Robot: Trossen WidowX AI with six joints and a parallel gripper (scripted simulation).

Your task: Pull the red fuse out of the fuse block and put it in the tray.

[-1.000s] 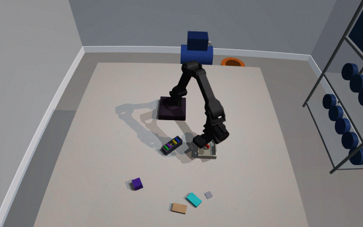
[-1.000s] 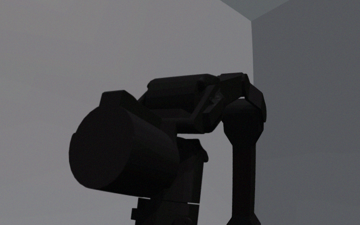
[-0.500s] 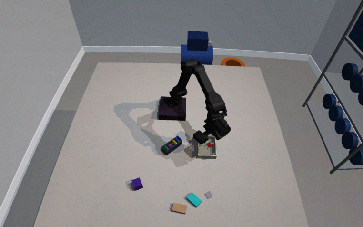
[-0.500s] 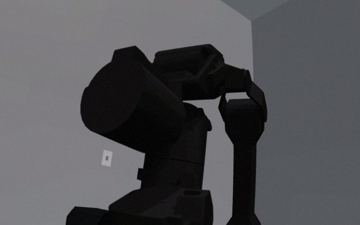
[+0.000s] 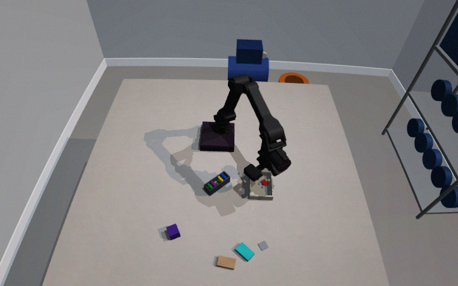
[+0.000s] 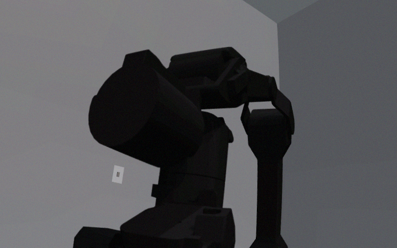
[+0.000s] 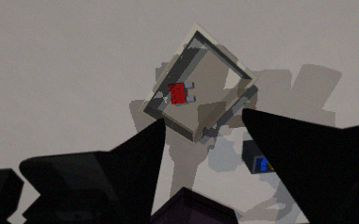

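The red fuse (image 5: 264, 182) (image 7: 177, 93) is inside the tray (image 5: 261, 198) (image 7: 226, 54), on its side, with its two grey prongs showing in the wrist view. It is near one wall of the tray. My gripper (image 7: 203, 118) is open, with nothing between its widely parted fingers. It is above the tray, and the fuse is clear of both fingertips in the wrist view. The fuse block (image 5: 220, 187) (image 7: 249, 155) stands apart from the tray, to its left in the top view, with blue, yellow, purple and green fuses in it. The exterior view shows only dark arm parts.
The arm's dark base (image 5: 217, 140) is behind the block. A purple cube (image 5: 173, 231), a turquoise block (image 5: 244, 251), a tan block (image 5: 226, 262) and a small grey square (image 5: 262, 245) lie towards the front. A rack (image 5: 403, 101) stands at the right.
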